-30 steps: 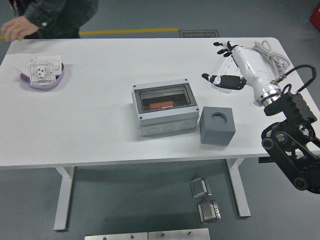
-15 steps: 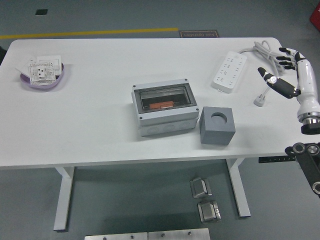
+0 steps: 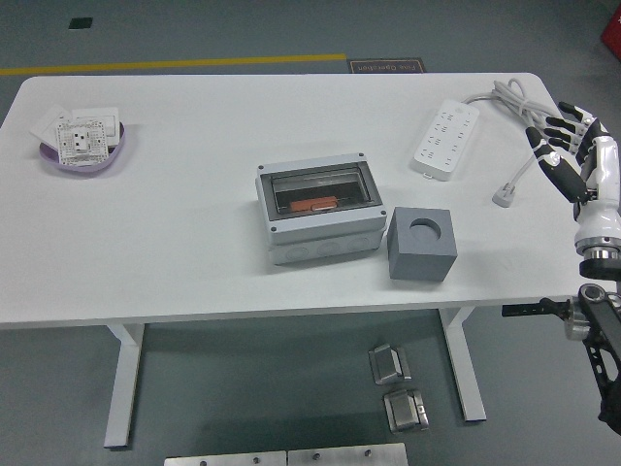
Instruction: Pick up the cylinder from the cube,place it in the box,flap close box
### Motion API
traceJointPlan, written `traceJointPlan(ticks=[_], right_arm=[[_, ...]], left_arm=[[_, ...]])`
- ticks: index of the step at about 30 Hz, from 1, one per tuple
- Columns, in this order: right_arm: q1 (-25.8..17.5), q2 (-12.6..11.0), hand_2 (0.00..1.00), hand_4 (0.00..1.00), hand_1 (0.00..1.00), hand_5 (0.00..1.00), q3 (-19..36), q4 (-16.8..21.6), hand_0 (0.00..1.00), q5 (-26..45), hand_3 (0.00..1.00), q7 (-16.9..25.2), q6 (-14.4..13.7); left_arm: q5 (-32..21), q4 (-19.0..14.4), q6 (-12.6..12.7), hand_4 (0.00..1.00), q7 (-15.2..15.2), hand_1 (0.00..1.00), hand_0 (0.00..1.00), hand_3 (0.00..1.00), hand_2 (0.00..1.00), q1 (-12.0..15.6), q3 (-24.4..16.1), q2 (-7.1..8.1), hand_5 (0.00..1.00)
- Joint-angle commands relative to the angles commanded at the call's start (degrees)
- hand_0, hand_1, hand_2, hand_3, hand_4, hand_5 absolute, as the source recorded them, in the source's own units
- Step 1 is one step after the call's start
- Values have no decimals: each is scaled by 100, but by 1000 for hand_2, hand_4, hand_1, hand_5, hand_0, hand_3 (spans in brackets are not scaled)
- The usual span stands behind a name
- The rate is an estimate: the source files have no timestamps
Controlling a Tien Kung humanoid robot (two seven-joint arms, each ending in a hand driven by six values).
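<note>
A grey box (image 3: 319, 215) stands at the table's middle with its clear flap shut; an orange cylinder (image 3: 312, 205) shows through the flap, lying inside. To its right stands a dark grey cube (image 3: 422, 244) whose round top hole is empty. My right hand (image 3: 566, 144), white with black fingers, hovers at the table's far right edge, fingers spread and holding nothing, well away from the cube and box. The left arm does not show.
A white power strip (image 3: 445, 137) with its grey cable (image 3: 511, 97) and plug (image 3: 503, 197) lies at the back right. A purple dish (image 3: 85, 148) holding white socket plates sits at the back left. Metal parts lie on the floor under the table.
My right hand has pulled back from above the power strip to the table's right edge. The person at the back left has left the picture.
</note>
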Motion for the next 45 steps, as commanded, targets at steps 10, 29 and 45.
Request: traceJointPlan(ticks=[10, 29, 45], right_arm=[[-67, 4, 714, 964, 694, 479, 47, 43, 717, 48, 750, -31, -4], [-96, -33, 715, 965, 694, 470, 193, 103, 721, -104, 748, -100, 3], [-123, -27, 715, 965, 691, 459, 224, 93, 719, -105, 741, -91, -6]], left_arm=[[-153, 0, 19, 487, -20, 652, 680, 584, 562, -31, 111, 16, 59], [-393, 0, 55, 486, -54, 650, 680, 584, 562, -94, 183, 3, 52], [-455, 0, 65, 489, -55, 651, 680, 585, 562, -97, 224, -2, 52]])
